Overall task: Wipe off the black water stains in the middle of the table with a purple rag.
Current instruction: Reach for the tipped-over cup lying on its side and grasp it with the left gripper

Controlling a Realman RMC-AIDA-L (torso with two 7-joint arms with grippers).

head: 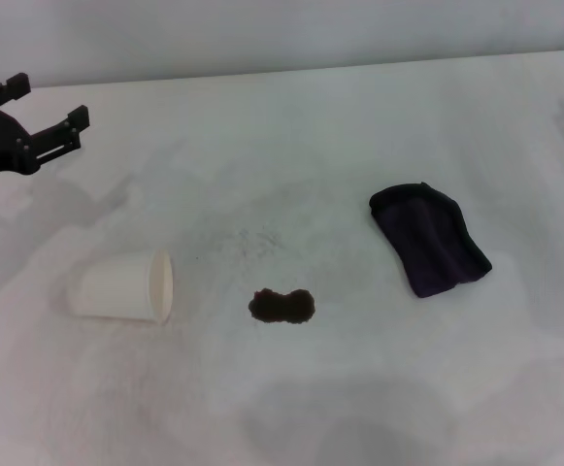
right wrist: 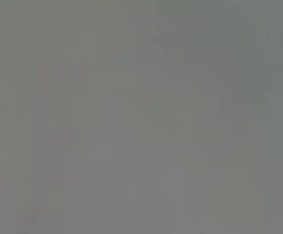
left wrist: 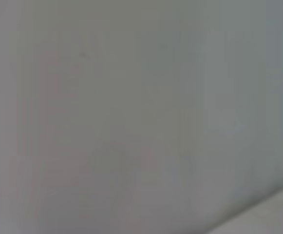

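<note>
The black water stains (head: 282, 307) form a small dark two-lobed blotch near the middle of the white table (head: 359, 388). The purple rag (head: 427, 239), very dark and oblong, lies flat to the right of the blotch and a little farther back. My left gripper (head: 47, 103) hovers at the far left edge in the head view, open, with nothing between its fingers, far from both rag and stain. The right gripper is out of view. Both wrist views show a plain grey surface, the left one also an edge at lower right.
A white paper cup (head: 126, 287) lies on its side left of the stain, its mouth facing right. Faint grey smudges mark the table behind the stain.
</note>
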